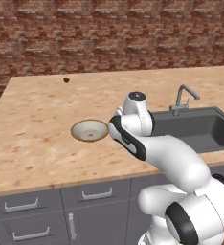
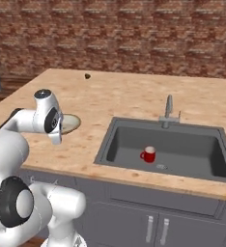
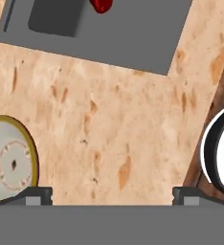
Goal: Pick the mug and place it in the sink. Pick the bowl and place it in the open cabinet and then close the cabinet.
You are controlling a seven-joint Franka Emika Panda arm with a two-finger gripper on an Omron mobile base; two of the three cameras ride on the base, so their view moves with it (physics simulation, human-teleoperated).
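A wooden kitchen counter (image 1: 37,143) stands before a red brick wall (image 2: 134,34). Set into the counter is the dark grey rectangular sink (image 2: 129,137) with a grey metal tap (image 2: 168,112) at its back edge. The small red mug (image 2: 148,154) with a white inside stands upright on the sink floor, near the round drain. The shallow cream-white bowl (image 1: 89,130) with a tan rim sits on the counter, just left of the sink. The white robot arm's two-finger gripper (image 3: 112,195) hangs above bare counter between bowl and sink, jaws spread wide and holding nothing. A small brown lump (image 1: 66,80) lies far behind the bowl
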